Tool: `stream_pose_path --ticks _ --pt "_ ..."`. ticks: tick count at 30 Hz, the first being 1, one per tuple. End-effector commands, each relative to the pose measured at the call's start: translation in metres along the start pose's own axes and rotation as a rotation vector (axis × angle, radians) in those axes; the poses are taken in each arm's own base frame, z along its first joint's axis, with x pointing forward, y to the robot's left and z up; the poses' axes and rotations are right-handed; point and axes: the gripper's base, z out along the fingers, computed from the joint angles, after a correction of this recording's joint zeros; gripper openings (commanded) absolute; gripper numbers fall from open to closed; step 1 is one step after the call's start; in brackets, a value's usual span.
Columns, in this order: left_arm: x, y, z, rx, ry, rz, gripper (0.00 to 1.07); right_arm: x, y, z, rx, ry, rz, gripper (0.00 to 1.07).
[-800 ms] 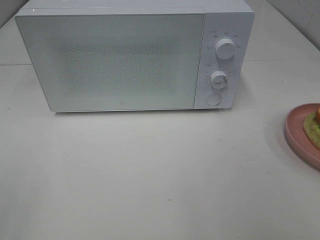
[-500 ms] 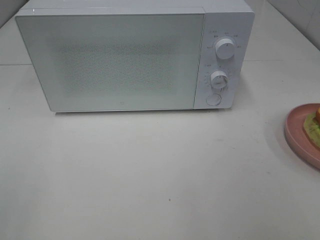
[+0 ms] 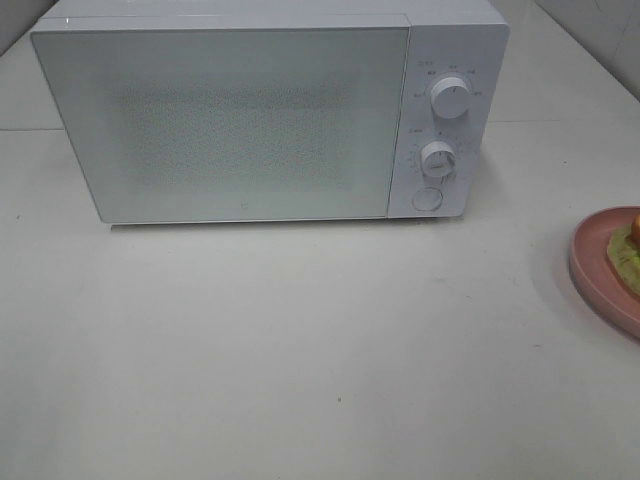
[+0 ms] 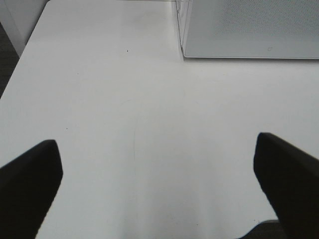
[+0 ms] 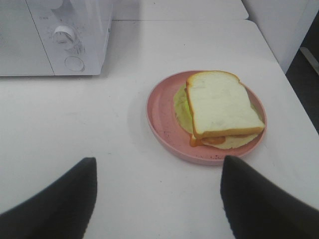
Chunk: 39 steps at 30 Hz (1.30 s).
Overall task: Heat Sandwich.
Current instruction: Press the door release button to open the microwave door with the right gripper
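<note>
Bright, soft, even light washes out the white table (image 3: 300, 350); shadows faint.

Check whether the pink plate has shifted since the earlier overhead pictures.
No. The pink plate sits at the same spot by the right edge, just as far from the microwave as before.

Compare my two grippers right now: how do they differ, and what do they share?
The left gripper faces plain table, with the microwave door's corner beyond it; the right gripper faces the pink plate carrying the sandwich. The left gripper has nothing to pick up ahead of it, while the right gripper lines up with the plate. Shared: both are open and hold nothing.
</note>
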Motion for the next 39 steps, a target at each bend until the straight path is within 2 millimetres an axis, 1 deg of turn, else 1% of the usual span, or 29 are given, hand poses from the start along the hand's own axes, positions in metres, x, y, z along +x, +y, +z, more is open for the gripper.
stream_pose_path --ticks 1,4,7,12,16,19,20,21,25,28,29,30,33,36,39 --pt "0.001 -0.001 -0.003 0.005 -0.031 -0.012 1.00 -0.008 -0.001 -0.012 -0.001 -0.117 0.003 0.69" --pt "0.001 -0.001 -0.003 0.005 -0.031 -0.012 1.00 -0.013 -0.001 -0.014 -0.002 -0.169 0.003 0.69" --pt "0.001 -0.001 -0.003 0.005 -0.031 -0.012 1.00 -0.016 -0.001 -0.013 -0.003 -0.181 0.002 0.69" --pt "0.001 -0.001 -0.003 0.005 -0.031 -0.012 1.00 -0.025 0.001 -0.003 -0.005 -0.147 -0.003 0.69" --pt "0.001 -0.001 -0.003 0.005 -0.031 -0.012 1.00 -0.034 0.002 0.010 -0.006 -0.092 -0.010 0.69" --pt "0.001 -0.001 -0.003 0.005 -0.031 -0.012 1.00 -0.037 0.002 0.015 -0.006 -0.077 -0.012 0.69" --pt "0.001 -0.001 -0.003 0.005 -0.031 -0.012 1.00 -0.041 0.003 0.020 -0.008 -0.068 -0.015 0.69" --pt "0.001 -0.001 -0.003 0.005 -0.031 -0.012 1.00 -0.041 0.003 0.020 -0.008 -0.068 -0.015 0.69" --pt "0.001 -0.001 -0.003 0.005 -0.031 -0.012 1.00 -0.048 0.005 0.034 -0.011 -0.049 -0.020 0.69" --pt "0.001 -0.001 -0.003 0.005 -0.031 -0.012 1.00 -0.052 0.005 0.038 -0.013 -0.055 -0.022 0.69" --pt "0.001 -0.001 -0.003 0.005 -0.031 -0.012 1.00 -0.055 0.006 0.042 -0.014 -0.053 -0.023 0.69" --pt "0.001 -0.001 -0.003 0.005 -0.031 -0.012 1.00 -0.055 0.006 0.042 -0.014 -0.053 -0.023 0.69" --pt "0.001 -0.001 -0.003 0.005 -0.031 -0.012 1.00 -0.060 0.007 0.051 -0.018 -0.051 -0.027 0.69" --pt "0.001 -0.001 -0.003 0.005 -0.031 -0.012 1.00 -0.062 0.007 0.056 -0.020 -0.058 -0.028 0.69" --pt "0.001 -0.001 -0.003 0.005 -0.031 -0.012 1.00 -0.062 0.009 0.069 -0.026 -0.060 -0.020 0.69"
